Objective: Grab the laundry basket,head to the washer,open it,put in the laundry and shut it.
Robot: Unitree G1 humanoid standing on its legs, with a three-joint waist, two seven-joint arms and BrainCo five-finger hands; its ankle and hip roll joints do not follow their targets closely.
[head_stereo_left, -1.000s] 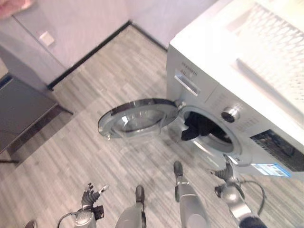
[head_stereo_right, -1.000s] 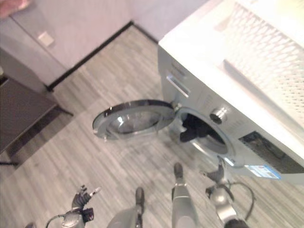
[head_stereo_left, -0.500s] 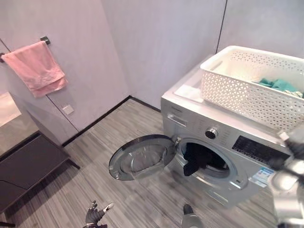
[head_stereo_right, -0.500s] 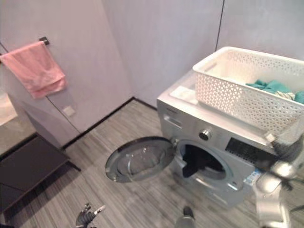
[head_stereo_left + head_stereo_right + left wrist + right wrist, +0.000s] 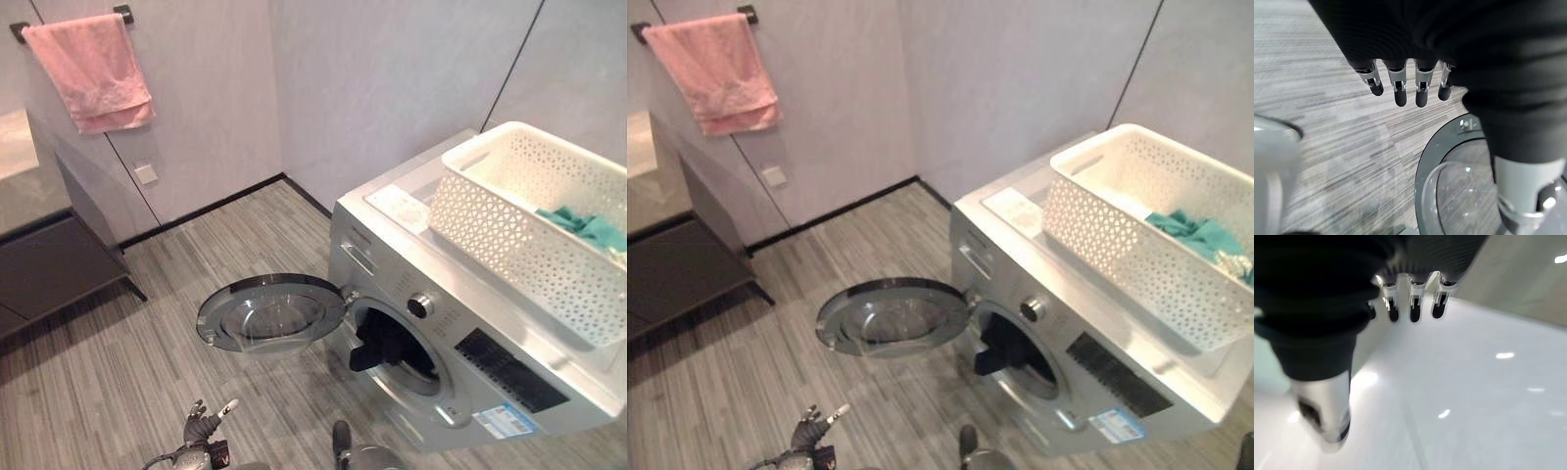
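Laundry basket (image 5: 534,230) sitting on top of the washer (image 5: 460,343), teal laundry (image 5: 586,227) waiting in its far end; a dark garment (image 5: 377,343) is drooping over the drum lip.
Door (image 5: 269,315) hanging wide open. Left robot hand (image 5: 1405,81) hovering low over the floor, fingers straight, holding nothing; right robot hand (image 5: 1410,303) likewise empty, raised and pointing up. Risks: the draped garment is likely jamming the door seal on closing; a careless reach is likely nudging the basket off the edge.
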